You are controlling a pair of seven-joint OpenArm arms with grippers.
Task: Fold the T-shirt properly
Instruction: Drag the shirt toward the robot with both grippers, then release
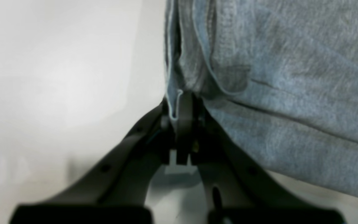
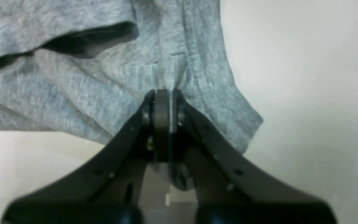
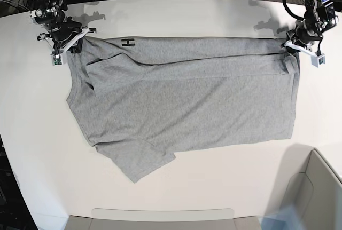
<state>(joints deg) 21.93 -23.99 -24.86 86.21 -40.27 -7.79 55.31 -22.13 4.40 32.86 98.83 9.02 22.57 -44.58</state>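
I have the T-shirt [image 3: 181, 96] spread on the tabletop [image 3: 214, 187], its far edge pinched tight by the left pincer [image 1: 183, 102] and right pincer [image 2: 163, 96]. If I pull unevenly, thin cloth could slip out and skew the fold.

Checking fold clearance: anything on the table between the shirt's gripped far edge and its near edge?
Nothing visible. Left gripper and right gripper are shut on the T-shirt; only bare table lies past the near edge.
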